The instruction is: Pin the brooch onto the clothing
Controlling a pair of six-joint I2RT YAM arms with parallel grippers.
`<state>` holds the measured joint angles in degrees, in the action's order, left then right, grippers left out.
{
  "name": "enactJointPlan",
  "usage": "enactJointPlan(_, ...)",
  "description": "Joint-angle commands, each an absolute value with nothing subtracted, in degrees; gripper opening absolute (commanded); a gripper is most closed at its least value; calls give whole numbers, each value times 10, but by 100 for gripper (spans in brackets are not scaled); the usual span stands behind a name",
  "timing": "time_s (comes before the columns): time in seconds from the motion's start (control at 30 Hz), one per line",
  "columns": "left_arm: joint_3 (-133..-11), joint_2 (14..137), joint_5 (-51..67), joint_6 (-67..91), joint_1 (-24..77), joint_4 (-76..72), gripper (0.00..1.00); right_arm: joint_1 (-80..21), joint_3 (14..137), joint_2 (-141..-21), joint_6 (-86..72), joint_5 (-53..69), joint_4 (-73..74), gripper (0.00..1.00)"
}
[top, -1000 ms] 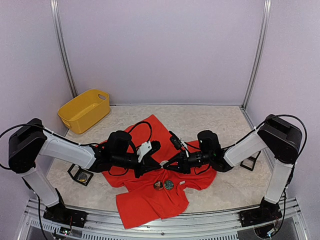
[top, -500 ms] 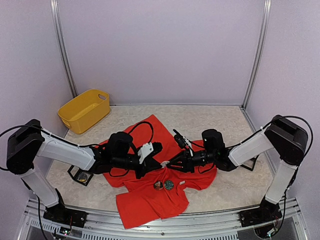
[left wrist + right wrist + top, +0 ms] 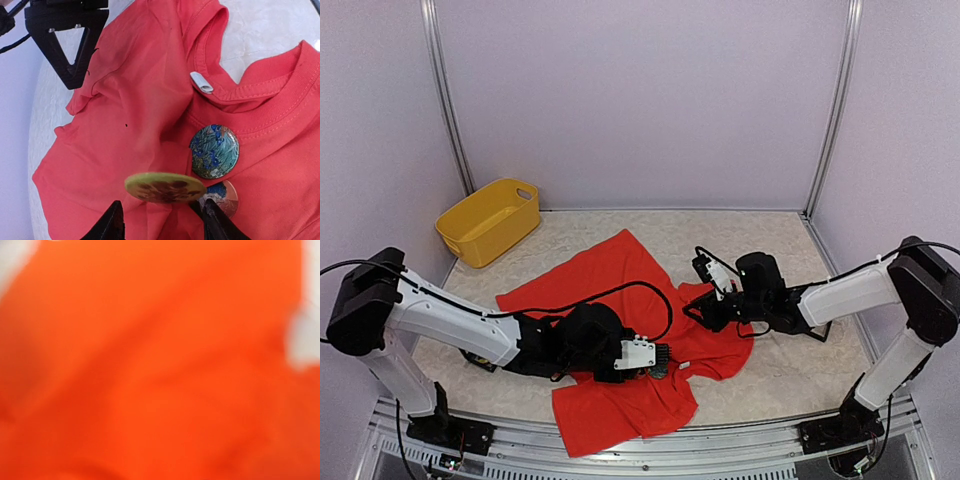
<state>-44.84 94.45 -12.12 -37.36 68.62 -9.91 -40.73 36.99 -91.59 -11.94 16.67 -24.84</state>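
The clothing, a red T-shirt, lies crumpled on the table; its collar and white neck label show in the left wrist view. A yellow-green brooch stands edge-on over the cloth between the tips of my left gripper, which is open. The right fingertip is at the brooch's edge and the left one stands apart from it. My right gripper is moving above the shirt's right side. Its wrist view is filled with blurred red cloth, hiding the fingers.
A teal-blue brooch and a copper-rimmed one lie flat on the shirt below the collar. A yellow basket stands at the back left. A small black frame sits under the right arm. Walls close three sides.
My left arm has swung from the shirt's middle toward the near collar and its jaws have opened. The right arm has pulled back to the right. The shirt's far part lies flatter.
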Motion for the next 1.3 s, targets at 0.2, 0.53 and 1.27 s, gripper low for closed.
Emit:
enactJointPlan(0.2,-528,904,-67,-316,709,104,58,-360,434,-938,-195,-94,-43,16)
enactJointPlan(0.53,-504,925,-71,129,438,42,47,-324,511,-1034,-189,-94,45,2)
enactJointPlan(1.27,-635,1119,-119,136,275,-39,48,-226,767,-1133,-45,-89,143,3)
